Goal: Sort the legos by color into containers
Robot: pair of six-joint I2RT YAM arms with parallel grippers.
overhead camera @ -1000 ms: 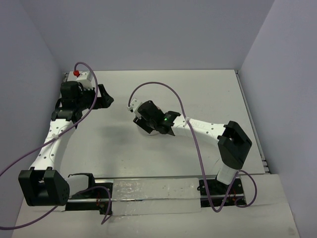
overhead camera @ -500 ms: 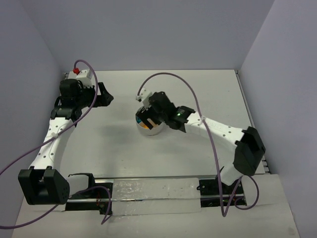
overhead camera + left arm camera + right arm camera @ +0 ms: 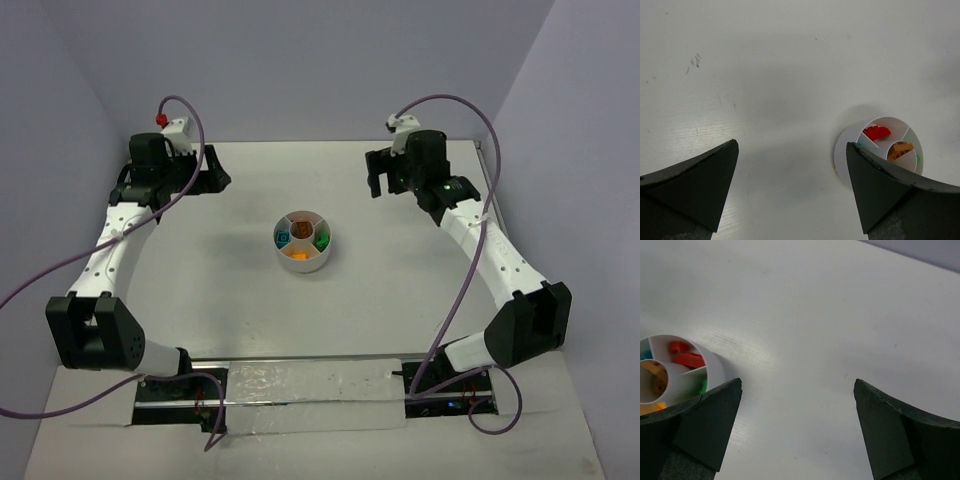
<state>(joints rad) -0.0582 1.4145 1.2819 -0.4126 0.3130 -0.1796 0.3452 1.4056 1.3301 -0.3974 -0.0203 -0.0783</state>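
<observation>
White tabletop [image 3: 230, 290] carries the whole work area. The left arm [image 3: 105, 255] reaches up the left side toward the far corner. The right arm [image 3: 495, 255] mirrors it on the right. Both stand well apart from the work.

The left gripper [image 3: 791, 145] points at the table with its fingers spread wide and nothing between them. The right gripper [image 3: 798, 382] is likewise spread and empty.

The dish [image 3: 300, 266] sits upright near the table centre, between the two grippers. It is probably light, rigid plastic that slides if nudged. The rim or outer wall is the likely place to hold it.

The legos lie inside the dish:
- red bricks [image 3: 687, 360] in one wedge;
- brown-orange [image 3: 900, 148] in the central well;
- teal [image 3: 283, 238], green [image 3: 321, 240] and yellow-orange [image 3: 298, 255] in separate wedges.

No brick shows outside the dish. Each brick looks hard, smooth, very light and apt to slip. A pinch across its short sides should hold best.
</observation>
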